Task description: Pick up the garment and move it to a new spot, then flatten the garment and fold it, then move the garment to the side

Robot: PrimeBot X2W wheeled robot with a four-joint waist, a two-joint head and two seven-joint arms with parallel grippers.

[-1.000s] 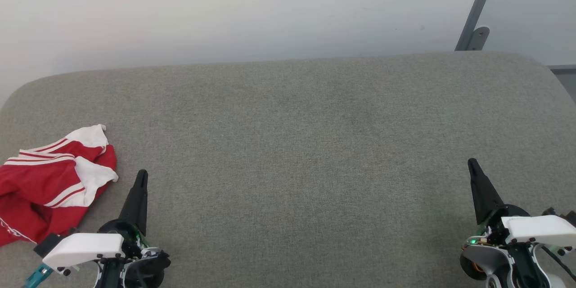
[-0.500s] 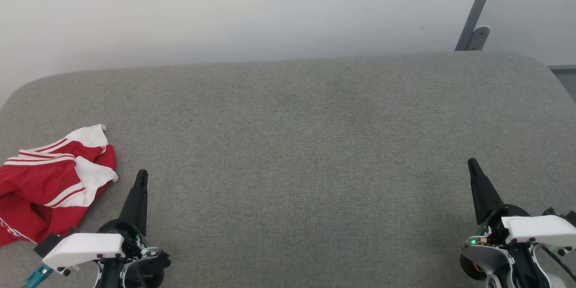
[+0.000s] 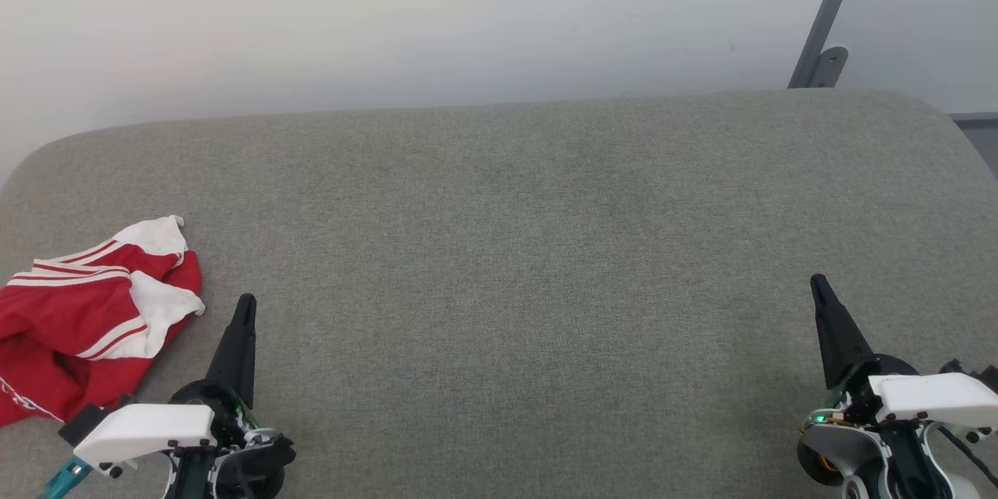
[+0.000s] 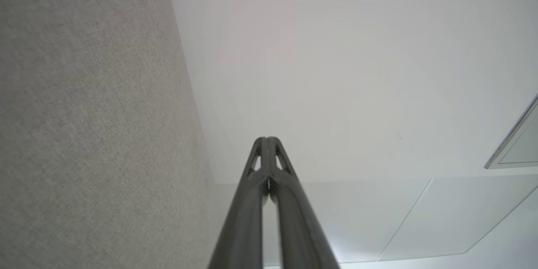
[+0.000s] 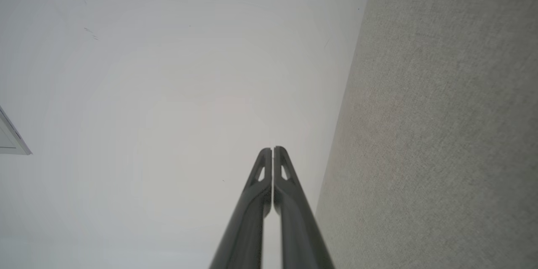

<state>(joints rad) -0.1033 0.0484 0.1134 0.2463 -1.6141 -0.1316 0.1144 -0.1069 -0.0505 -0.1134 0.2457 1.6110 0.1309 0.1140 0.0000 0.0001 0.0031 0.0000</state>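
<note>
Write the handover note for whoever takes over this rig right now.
Left gripper: shut, empty, fingers just right of the garment and clear of it.
Right gripper: shut, empty, at the right end of the grey padded surface.
Garment: crumpled at the surface's left edge, partly cut off in the head view.
Done: nothing yet.
Left: pick up, move, flatten, fold, set aside.

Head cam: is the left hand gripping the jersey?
No, the left hand is shut and empty, its tips over bare grey cushion beside the crumpled jersey.
</note>
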